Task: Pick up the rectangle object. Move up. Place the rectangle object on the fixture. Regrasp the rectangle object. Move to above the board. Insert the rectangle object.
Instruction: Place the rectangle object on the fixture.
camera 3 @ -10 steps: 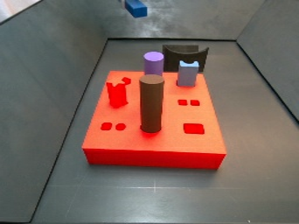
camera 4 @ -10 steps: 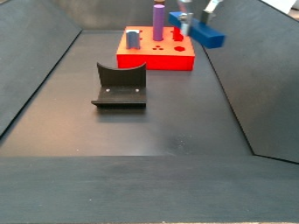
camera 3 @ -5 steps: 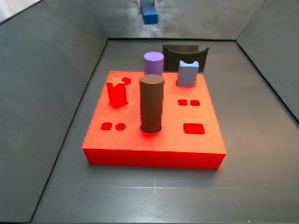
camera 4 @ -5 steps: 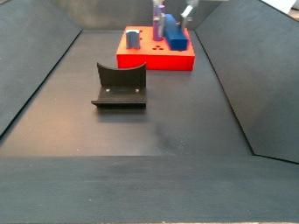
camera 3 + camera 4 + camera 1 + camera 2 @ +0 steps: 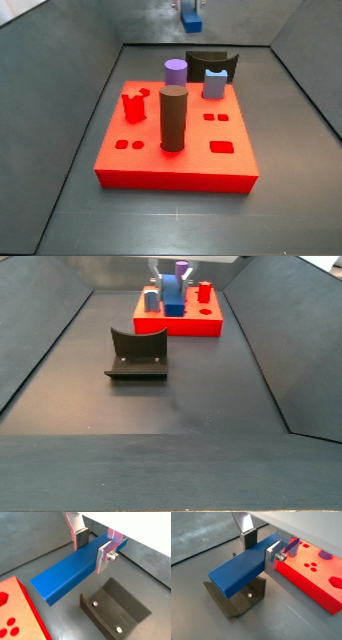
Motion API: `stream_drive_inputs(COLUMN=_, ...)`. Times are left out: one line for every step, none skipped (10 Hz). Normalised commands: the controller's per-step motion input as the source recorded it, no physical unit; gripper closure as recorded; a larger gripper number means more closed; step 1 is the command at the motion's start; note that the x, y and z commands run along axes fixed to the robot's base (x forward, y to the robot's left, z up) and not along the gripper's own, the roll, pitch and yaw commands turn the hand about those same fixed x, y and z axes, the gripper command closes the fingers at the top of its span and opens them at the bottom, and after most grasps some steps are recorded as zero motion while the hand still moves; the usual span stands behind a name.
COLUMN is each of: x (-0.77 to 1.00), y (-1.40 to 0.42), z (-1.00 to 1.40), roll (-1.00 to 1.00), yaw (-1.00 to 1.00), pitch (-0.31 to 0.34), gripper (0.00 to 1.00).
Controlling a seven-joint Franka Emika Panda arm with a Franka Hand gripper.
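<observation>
Now the tool, clamping the rectangle object, has carried it sideways from beside the board toward the fixture.

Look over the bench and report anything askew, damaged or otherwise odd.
Nothing stands out. The gripper holds the blue rectangle object level, near its middle, in the air above the black fixture. On the red board the brown cylinder and purple cylinder stand upright.

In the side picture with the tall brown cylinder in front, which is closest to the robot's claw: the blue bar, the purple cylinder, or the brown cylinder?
From the gripper:
1. Rectangle object, held between the fingers, at the back.
2. Purple cylinder, behind the brown one.
3. Brown cylinder, mid-board, toward the camera.
</observation>
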Motion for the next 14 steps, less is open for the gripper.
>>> stream_drive_inputs(x=0.75, y=-0.01, z=-0.03, roll=0.02, yaw=-0.03, pitch=0.087, gripper=1.0)
stream_drive_inputs(x=0.94, y=0.09, z=0.45, roll=-1.0, yaw=-0.15, pitch=0.031, gripper=1.0)
stream_drive_inputs(x=0.75, y=0.1, z=0.43, roll=-1.0, yaw=-0.15, pitch=0.047, gripper=1.0)
stream_drive_inputs(x=0.61, y=0.1, z=0.27, roll=-1.0, yaw=-0.15, pitch=0.056, gripper=1.0)
stream_drive_inputs(x=0.5, y=0.07, z=0.11, roll=-1.0, yaw=-0.15, pitch=0.056, gripper=1.0)
stream_drive_inputs(x=0.41, y=0.05, z=0.05, roll=-1.0, yaw=-0.15, pitch=0.06, gripper=1.0)
stream_drive_inputs(x=0.32, y=0.05, z=0.05, roll=-1.0, yaw=-0.15, pitch=0.07, gripper=1.0)
stream_drive_inputs(x=0.19, y=0.05, z=0.02, roll=-1.0, yaw=-0.16, pitch=0.079, gripper=1.0)
stream_drive_inputs(x=0.1, y=0.04, z=0.0, roll=-1.0, yaw=-0.17, pitch=0.084, gripper=1.0)
stream_drive_inputs(x=0.04, y=0.04, z=0.0, roll=-1.0, yaw=-0.17, pitch=0.068, gripper=1.0)
stream_drive_inputs(x=0.03, y=0.04, z=0.0, roll=-1.0, yaw=-0.19, pitch=0.048, gripper=1.0)
stream_drive_inputs(x=0.06, y=0.04, z=-0.01, roll=-0.76, yaw=-0.16, pitch=0.03, gripper=1.0)
stream_drive_inputs(x=0.08, y=0.04, z=-0.02, roll=-0.58, yaw=-0.14, pitch=0.024, gripper=1.0)
stream_drive_inputs(x=0.08, y=0.04, z=-0.02, roll=-0.34, yaw=-0.11, pitch=0.017, gripper=1.0)
